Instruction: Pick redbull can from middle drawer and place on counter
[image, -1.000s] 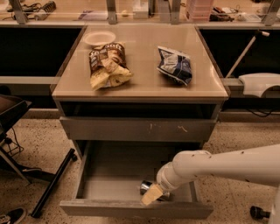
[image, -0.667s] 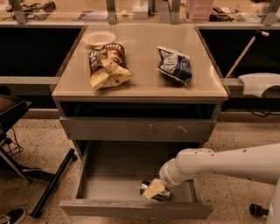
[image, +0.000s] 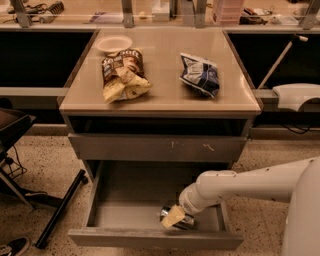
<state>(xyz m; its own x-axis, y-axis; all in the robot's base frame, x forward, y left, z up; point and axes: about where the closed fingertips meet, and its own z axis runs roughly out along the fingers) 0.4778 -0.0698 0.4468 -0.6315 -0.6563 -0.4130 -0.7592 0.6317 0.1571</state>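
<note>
The redbull can (image: 181, 220) lies on its side on the grey floor of the open middle drawer (image: 127, 215), near its front right. My gripper (image: 173, 217) reaches down into the drawer from the right on a white arm, and its pale yellow fingers (image: 172, 216) sit right on the can's left end, covering part of it. The tan counter (image: 160, 95) tops the cabinet above.
On the counter lie a brown-and-yellow snack bag (image: 122, 74), a crinkled dark-blue snack bag (image: 200, 75) and a white plate (image: 113, 43). The scratched drawer front (image: 157, 147) sits above the open drawer. A black chair base (image: 30, 195) stands at the left.
My gripper has barely moved inside the drawer, staying at the can. The can looks unmoved.
</note>
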